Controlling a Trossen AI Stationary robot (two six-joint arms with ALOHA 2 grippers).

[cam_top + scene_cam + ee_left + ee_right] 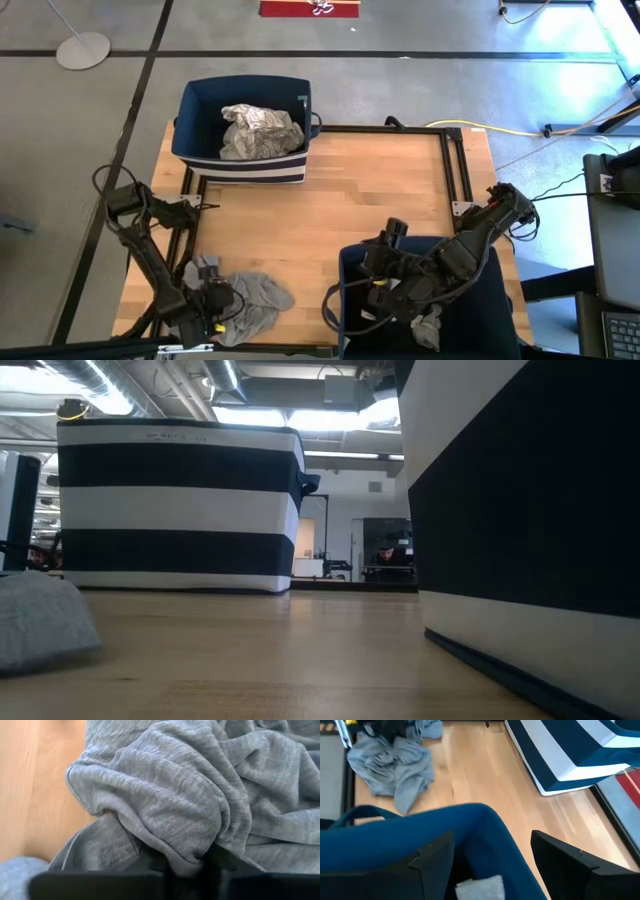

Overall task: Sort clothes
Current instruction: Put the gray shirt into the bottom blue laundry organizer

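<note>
The left gripper (213,300) sits low at the near left corner of the table (330,200), pressed into a grey garment (255,303). In the left wrist view a thick fold of that grey garment (165,810) bulges right between the two dark fingers (150,870) and fills nearly the whole picture — the fingers look closed in on the fold, with cloth pinched between them. The rest of the garment lies crumpled on the wood just beyond the gripper, toward the middle of the table; the low view catches its edge (40,622) resting on the tabletop.

The right gripper (385,290) hangs over the near bin (345,262), the navy one at the near right corner. Its fingers (432,855) stand apart with nothing between them — below them, inside the bin, lies a small pale grey piece of cloth (481,887), seen from above as a light scrap (428,328) near the arm.

Farther off, at the far left corner of the table, stands the second bin (245,165), navy with white stripes (178,505). Inside it lies a crumpled white garment with a dark pattern (258,132), well apart from both grippers.
</note>
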